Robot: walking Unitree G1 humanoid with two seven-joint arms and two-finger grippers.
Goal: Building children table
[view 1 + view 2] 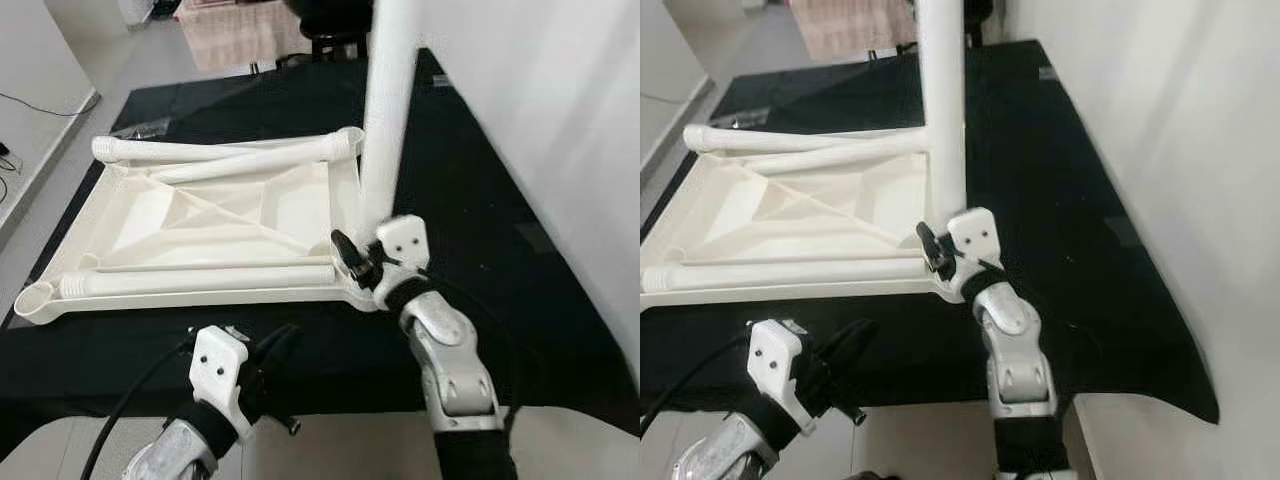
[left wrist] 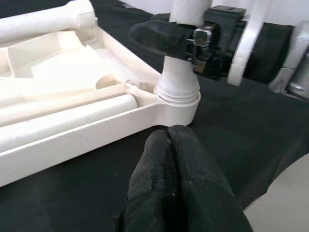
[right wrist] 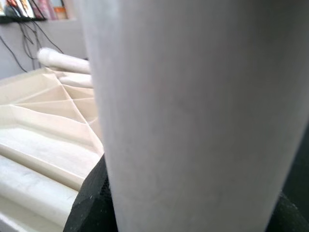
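Three loose legs lie inside the upturned white tabletop, which fills the left and centre of the frame on the black counter. At lower left the left pincer hovers just short of the tabletop's near edge, fingers pressed together and empty. Right of centre, the right pincer is clamped on the upright leg standing in the corner socket. Seating this leg looks to be the step in hand; next probably comes twisting it tight.

Head pair high above tabletop; wrist cameras close beside it
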